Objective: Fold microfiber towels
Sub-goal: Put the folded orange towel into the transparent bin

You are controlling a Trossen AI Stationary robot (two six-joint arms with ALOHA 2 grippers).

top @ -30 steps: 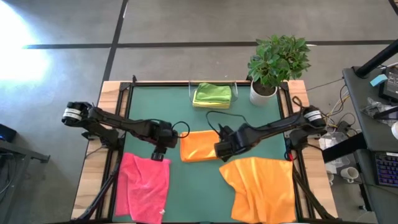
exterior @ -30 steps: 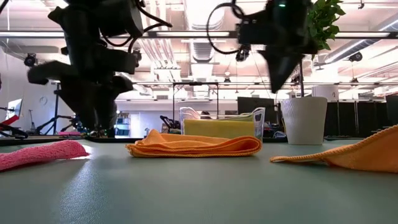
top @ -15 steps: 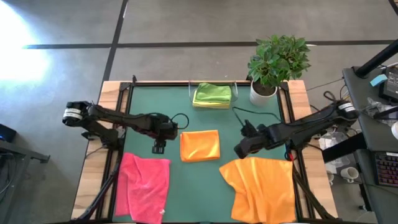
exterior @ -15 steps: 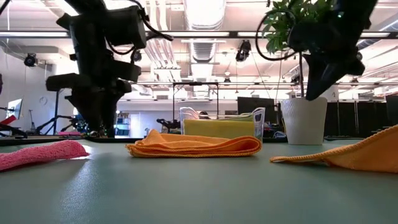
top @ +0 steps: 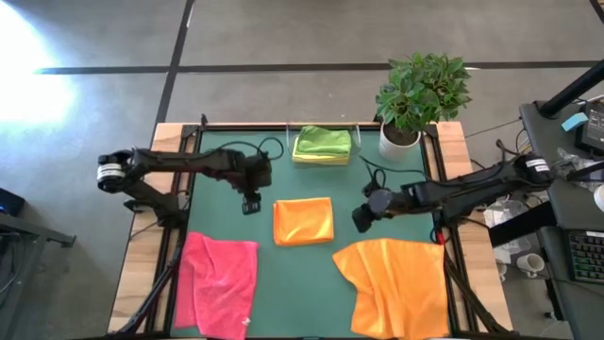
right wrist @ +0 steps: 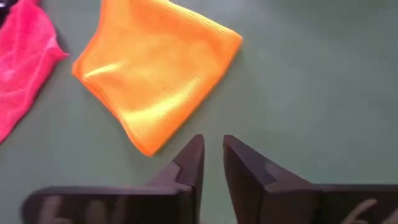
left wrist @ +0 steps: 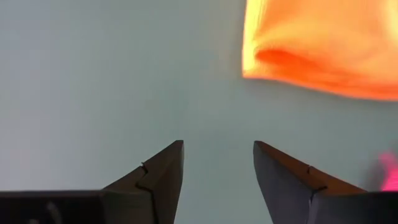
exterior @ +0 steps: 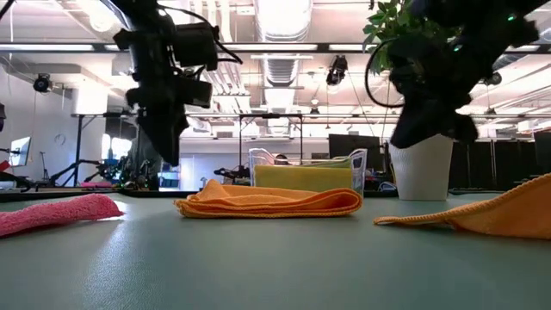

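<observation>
An orange towel (top: 303, 220), folded into a flat square, lies on the green mat at mid-table; it also shows in the low view (exterior: 269, 202) and both wrist views (left wrist: 323, 46) (right wrist: 155, 74). A second orange towel (top: 392, 283) lies spread and rumpled at the near right. A pink towel (top: 219, 280) lies rumpled at the near left. A folded lime green towel (top: 322, 144) rests on a yellow one (exterior: 306, 176) in a clear tray at the far edge. My left gripper (top: 251, 202) hangs open above the mat, left of the folded orange towel. My right gripper (top: 361, 219) hangs right of it, fingers a narrow gap apart.
A potted plant (top: 420, 94) in a white pot (exterior: 420, 166) stands at the far right corner. Bare mat (top: 283, 283) lies between the pink towel and the spread orange towel. The table's wooden rim (top: 142, 255) frames the mat.
My right gripper has drawn away from the folded orange towel's right edge toward the table's right edge. My left gripper has gone from beside the pink towel toward the far edge. The folded orange towel stays flat where it was.
</observation>
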